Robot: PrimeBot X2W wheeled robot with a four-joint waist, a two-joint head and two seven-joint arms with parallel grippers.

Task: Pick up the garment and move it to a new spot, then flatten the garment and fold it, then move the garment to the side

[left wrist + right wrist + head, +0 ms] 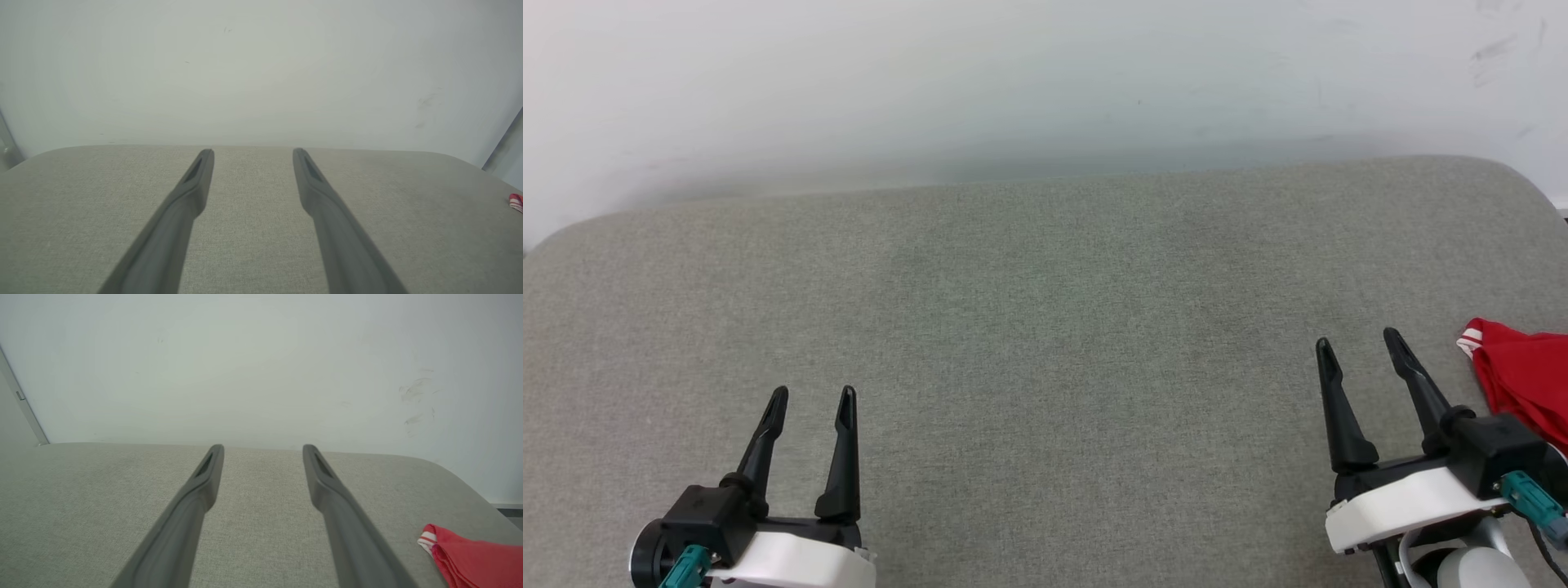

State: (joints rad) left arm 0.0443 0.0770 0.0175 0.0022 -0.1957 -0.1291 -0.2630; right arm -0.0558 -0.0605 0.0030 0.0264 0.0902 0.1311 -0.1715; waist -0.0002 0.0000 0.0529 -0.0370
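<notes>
Grey woven fabric covers the padded surface (1045, 327) we look down on in the head view. Our left gripper (814, 394) rests at the lower left, its two prongs spread and pointing up the frame, with nothing between them. Our right gripper (1356, 339) sits at the lower right, likewise spread and empty, leaning slightly left. Just beside it, at the right edge, lies the garment (1523, 384), red with striped red-and-white trim; the frame cuts most of it off.

From the left wrist we see fingers (190, 196) parted over the fabric, and a sliver of the garment (516, 201) at the far right.

From the right wrist we see parted fingers (202, 490), with the garment (474, 559) bunched in the lower right corner, partly cut off.
</notes>
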